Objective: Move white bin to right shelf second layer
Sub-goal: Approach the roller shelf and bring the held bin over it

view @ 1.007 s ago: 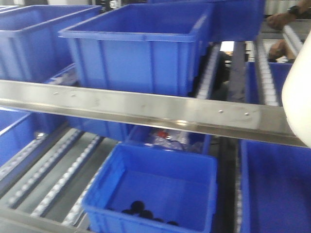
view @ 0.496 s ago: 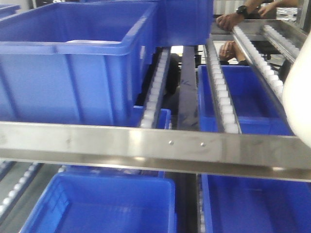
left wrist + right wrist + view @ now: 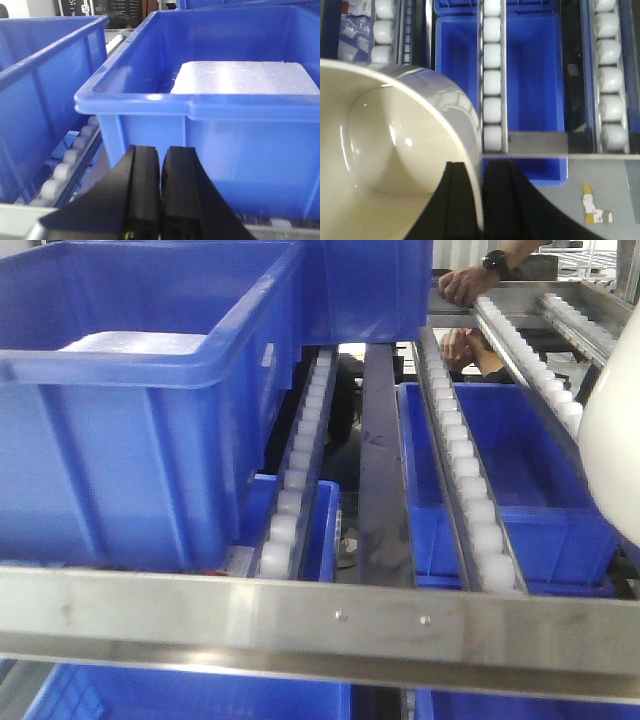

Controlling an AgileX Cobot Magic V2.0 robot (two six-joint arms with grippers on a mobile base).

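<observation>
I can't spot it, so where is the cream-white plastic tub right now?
The cream-white plastic tub fills the lower left of the right wrist view, its rim pinched by the right gripper, above the white roller rails.

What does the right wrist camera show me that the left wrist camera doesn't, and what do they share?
Only the right wrist view shows the white bin, with the right gripper shut on its rim, one finger inside and one outside, above roller rails and a lower blue crate. Only the left wrist view shows the left gripper shut and empty, facing a blue crate that holds a white foam block. Both show blue crates and white rollers.
</observation>
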